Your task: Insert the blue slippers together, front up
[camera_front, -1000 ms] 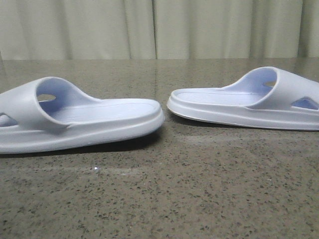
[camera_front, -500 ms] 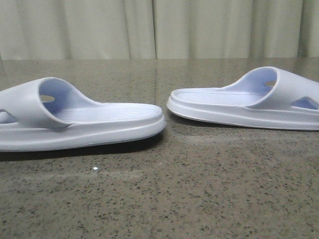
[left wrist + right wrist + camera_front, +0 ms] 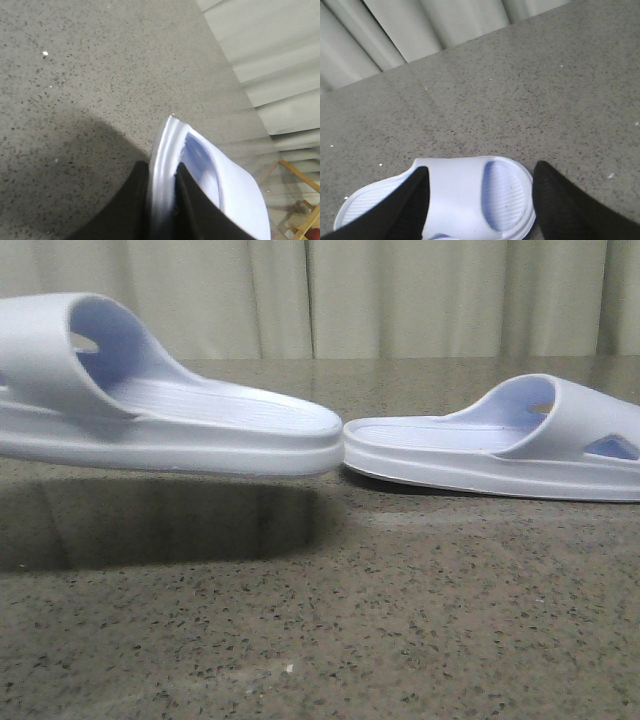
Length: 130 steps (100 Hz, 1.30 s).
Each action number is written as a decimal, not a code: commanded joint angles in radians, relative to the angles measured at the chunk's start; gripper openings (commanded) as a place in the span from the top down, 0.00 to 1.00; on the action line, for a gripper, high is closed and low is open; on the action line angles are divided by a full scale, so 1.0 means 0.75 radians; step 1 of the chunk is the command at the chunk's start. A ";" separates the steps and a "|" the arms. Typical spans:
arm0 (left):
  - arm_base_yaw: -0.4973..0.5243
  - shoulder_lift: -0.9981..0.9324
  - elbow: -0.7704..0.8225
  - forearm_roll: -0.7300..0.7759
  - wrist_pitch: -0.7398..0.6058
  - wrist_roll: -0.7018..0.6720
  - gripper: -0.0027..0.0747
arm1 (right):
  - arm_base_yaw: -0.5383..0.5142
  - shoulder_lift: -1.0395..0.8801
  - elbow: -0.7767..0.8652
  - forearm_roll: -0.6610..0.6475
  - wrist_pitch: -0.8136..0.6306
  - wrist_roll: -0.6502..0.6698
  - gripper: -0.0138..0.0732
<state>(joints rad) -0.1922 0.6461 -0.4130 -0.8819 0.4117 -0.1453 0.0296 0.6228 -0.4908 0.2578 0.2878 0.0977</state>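
Two pale blue slippers show in the front view. The left slipper (image 3: 170, 410) hangs above the table, its heel end near the right slipper (image 3: 500, 445), which lies flat on the table. My left gripper (image 3: 162, 172) is shut on the left slipper's sole edge (image 3: 162, 165); neither gripper shows in the front view. My right gripper (image 3: 477, 182) is open, its fingers on either side of the right slipper's strap (image 3: 455, 195) without gripping it.
The speckled stone table (image 3: 400, 620) carries a dark shadow under the lifted slipper. A pale curtain (image 3: 400, 295) hangs behind the table. A wooden frame (image 3: 300, 185) stands beyond the table in the left wrist view.
The left slipper has risen off the table and moved right, its end now close to the right slipper. The right slipper has not moved.
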 commanded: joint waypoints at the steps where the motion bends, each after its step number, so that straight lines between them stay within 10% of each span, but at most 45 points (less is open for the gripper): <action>1: -0.013 -0.031 -0.033 -0.089 -0.050 0.002 0.94 | -0.036 0.052 -0.047 -0.008 -0.111 0.002 0.40; 130: -0.013 -0.044 -0.033 -0.137 -0.058 0.002 0.94 | -0.141 0.635 -0.049 0.353 -0.074 0.002 0.40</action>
<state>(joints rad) -0.1922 0.6142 -0.4108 -0.9478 0.4092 -0.1453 -0.0727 1.0900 -0.5058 0.4978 0.2499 0.0994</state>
